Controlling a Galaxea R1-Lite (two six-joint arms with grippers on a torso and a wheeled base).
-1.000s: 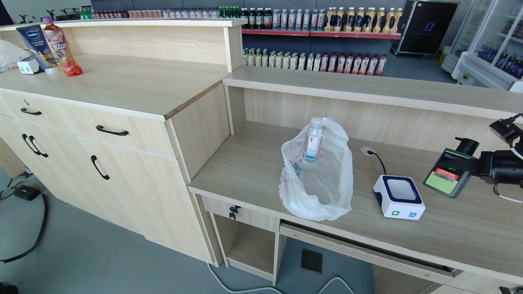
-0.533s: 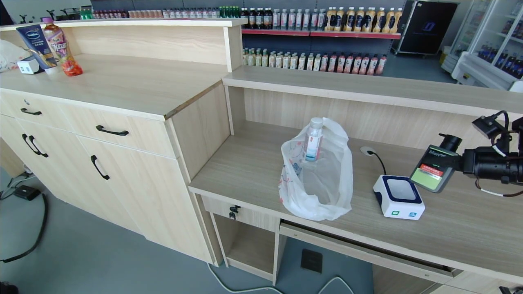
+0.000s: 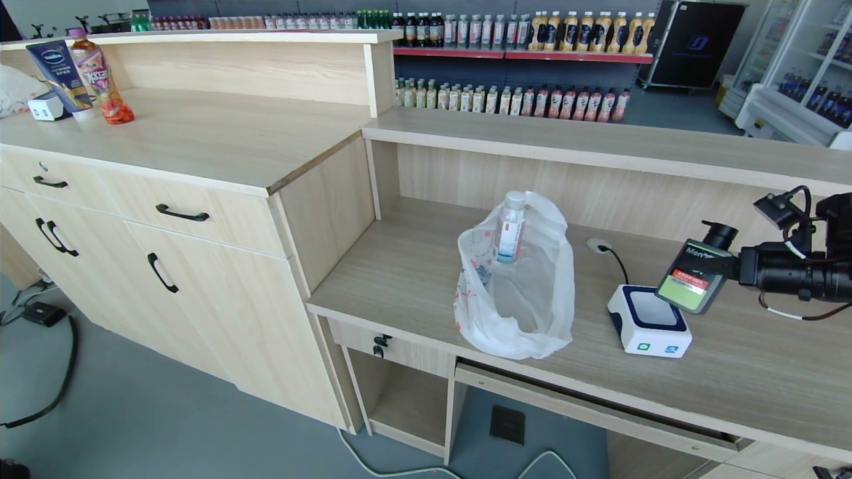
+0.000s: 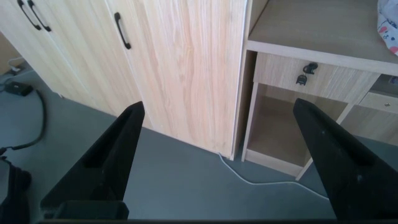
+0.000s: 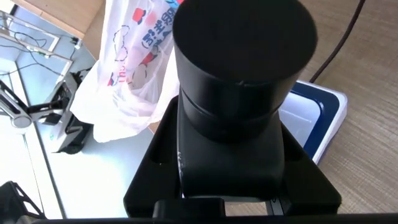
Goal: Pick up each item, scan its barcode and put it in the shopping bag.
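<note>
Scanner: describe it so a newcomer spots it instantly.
On the lower wooden desk, look right of the white shopping bag. The scanner is the low white box with a dark blue top frame, resting on the desk, unlike the dark pack held above it.

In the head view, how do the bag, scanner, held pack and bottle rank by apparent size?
1. bag
2. scanner
3. pack
4. bottle

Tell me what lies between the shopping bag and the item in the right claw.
In the head view, the scanner sits on the desk between the shopping bag and the item held by the right claw.
</note>
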